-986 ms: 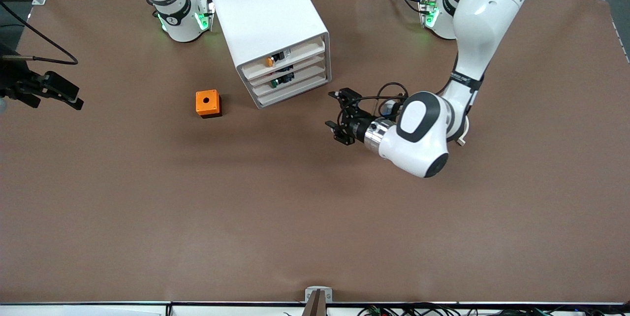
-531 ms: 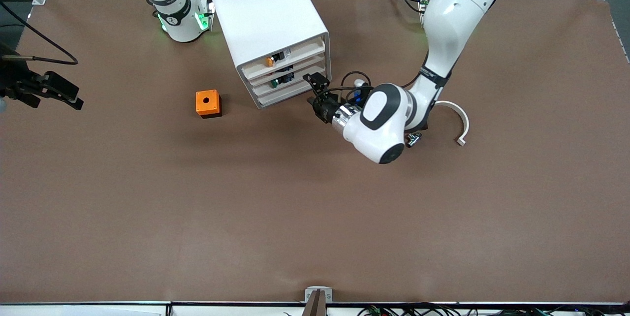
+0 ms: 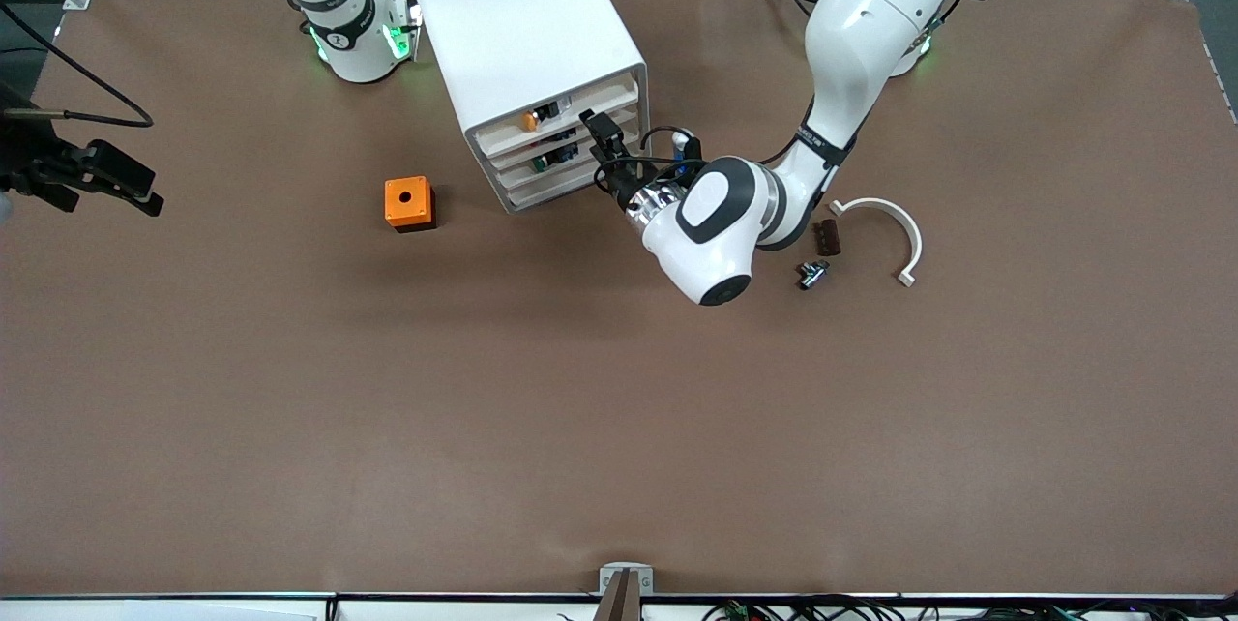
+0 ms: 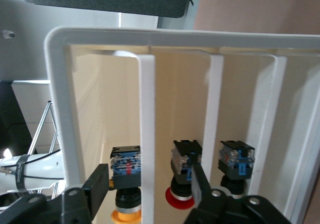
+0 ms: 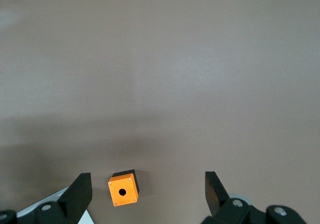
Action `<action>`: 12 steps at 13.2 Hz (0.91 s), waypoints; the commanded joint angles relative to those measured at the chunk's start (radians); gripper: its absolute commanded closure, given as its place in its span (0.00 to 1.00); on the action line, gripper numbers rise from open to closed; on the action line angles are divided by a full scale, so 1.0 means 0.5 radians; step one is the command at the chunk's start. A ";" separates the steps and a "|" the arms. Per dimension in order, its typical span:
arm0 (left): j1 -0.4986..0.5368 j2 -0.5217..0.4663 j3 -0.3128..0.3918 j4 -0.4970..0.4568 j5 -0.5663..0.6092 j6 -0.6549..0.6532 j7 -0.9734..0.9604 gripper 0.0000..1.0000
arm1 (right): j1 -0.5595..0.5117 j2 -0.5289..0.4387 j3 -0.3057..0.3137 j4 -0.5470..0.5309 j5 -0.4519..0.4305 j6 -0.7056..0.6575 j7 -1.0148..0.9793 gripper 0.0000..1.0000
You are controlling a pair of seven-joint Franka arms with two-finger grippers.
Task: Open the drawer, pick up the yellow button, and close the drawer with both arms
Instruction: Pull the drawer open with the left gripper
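The white cabinet (image 3: 522, 31) stands near the arms' bases, its three drawers facing the front camera. The top drawer (image 3: 590, 106) sits in line with the two lower ones. The orange-capped button (image 3: 529, 121) lies in it and also shows in the left wrist view (image 4: 125, 211). My left gripper (image 3: 602, 139) is open right in front of the drawers. In the left wrist view the gripper (image 4: 149, 176) has one finger on each side of the top drawer's white front strip (image 4: 146, 108). My right gripper (image 3: 135, 191) waits open above the table at the right arm's end, empty (image 5: 148, 186).
An orange square box with a hole (image 3: 409, 203) stands beside the cabinet toward the right arm's end, seen also in the right wrist view (image 5: 123, 192). The middle drawer holds a red-capped button (image 4: 180, 191). A white curved piece (image 3: 885, 215), a brown block (image 3: 827, 236) and a small metal part (image 3: 810, 273) lie beside the left arm.
My left arm has swung toward the cabinet, bringing its gripper from over the bare table up to the top drawer's front. The small parts it hid now show. The right arm has not moved.
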 commanded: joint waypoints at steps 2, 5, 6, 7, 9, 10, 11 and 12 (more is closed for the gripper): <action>-0.050 0.021 -0.005 0.027 -0.059 -0.040 -0.067 0.42 | -0.008 -0.025 0.004 -0.015 0.005 -0.007 0.018 0.00; -0.063 0.039 -0.005 0.024 -0.059 -0.040 -0.073 0.58 | -0.008 -0.025 0.004 -0.015 0.002 -0.007 0.018 0.00; -0.078 0.042 -0.005 0.024 -0.059 -0.040 -0.070 0.62 | -0.008 -0.025 0.004 -0.015 0.002 -0.010 0.018 0.00; -0.081 0.045 -0.005 0.024 -0.056 -0.040 -0.067 0.65 | -0.008 -0.025 0.004 -0.015 0.002 -0.010 0.018 0.00; -0.078 0.064 -0.005 0.030 -0.053 -0.040 -0.061 0.83 | -0.008 -0.025 0.004 -0.015 0.005 -0.010 0.018 0.00; -0.072 0.064 -0.002 0.033 -0.038 -0.040 -0.058 0.92 | -0.008 -0.025 0.004 -0.015 0.005 -0.010 0.018 0.00; -0.057 0.064 0.002 0.033 -0.031 -0.040 -0.055 0.99 | -0.008 -0.025 0.004 -0.015 0.005 -0.010 0.018 0.00; -0.047 0.064 0.017 0.039 -0.022 -0.040 -0.049 0.99 | -0.008 -0.025 0.004 -0.015 0.002 -0.010 0.018 0.00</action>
